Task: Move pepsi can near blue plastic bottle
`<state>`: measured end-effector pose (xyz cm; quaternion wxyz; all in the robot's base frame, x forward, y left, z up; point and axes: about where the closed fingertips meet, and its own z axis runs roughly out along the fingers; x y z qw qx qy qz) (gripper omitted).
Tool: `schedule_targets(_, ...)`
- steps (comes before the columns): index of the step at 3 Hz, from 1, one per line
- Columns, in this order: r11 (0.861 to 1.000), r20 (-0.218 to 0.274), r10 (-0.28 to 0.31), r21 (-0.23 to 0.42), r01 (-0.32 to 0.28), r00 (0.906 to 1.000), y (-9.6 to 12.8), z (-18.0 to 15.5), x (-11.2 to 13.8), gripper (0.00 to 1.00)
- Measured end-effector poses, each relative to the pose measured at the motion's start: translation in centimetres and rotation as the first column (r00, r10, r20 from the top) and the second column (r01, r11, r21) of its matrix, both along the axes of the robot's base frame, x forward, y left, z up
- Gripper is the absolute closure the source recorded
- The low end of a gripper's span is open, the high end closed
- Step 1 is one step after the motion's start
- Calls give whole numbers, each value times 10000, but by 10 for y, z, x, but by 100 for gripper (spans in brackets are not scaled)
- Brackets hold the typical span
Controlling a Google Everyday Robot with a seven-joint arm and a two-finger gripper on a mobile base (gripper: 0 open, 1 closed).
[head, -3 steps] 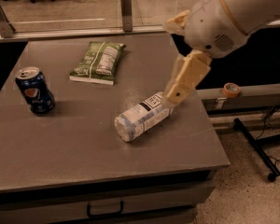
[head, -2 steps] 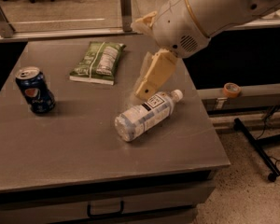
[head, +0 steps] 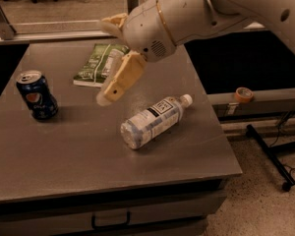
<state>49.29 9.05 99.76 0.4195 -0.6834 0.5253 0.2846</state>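
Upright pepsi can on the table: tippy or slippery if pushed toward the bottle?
The small dark blue pepsi can stands upright, so a high push probably tips it; once down it would likely roll. Its smooth metal wall may slip. The gripper hangs between it and the clear plastic bottle.

The pepsi can (head: 37, 96), near the left edge of the table (head: 88, 156), bears the round red-white-blue Pepsi emblem. The blue plastic bottle (head: 152, 122), lying mid-table, carries a white-and-black label whose print is too small to read. The green packet (head: 94, 67) near the far edge is likewise illegible. The gripper (head: 117, 81) hangs between packet and bottle.
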Motion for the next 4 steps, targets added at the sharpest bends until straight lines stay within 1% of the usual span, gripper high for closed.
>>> schedule_targets(1,9998,39,-10,220,9,10000,6,-3,3,0)
schedule_targets(2,9947,43,432,930,-434,9991,38,-21,24,0)
schedule_targets(3,9857,-97,891,1443,-867,9960,70,-56,47,0)
schedule_targets(4,9771,-264,1238,1775,-1172,9920,90,-86,67,0)
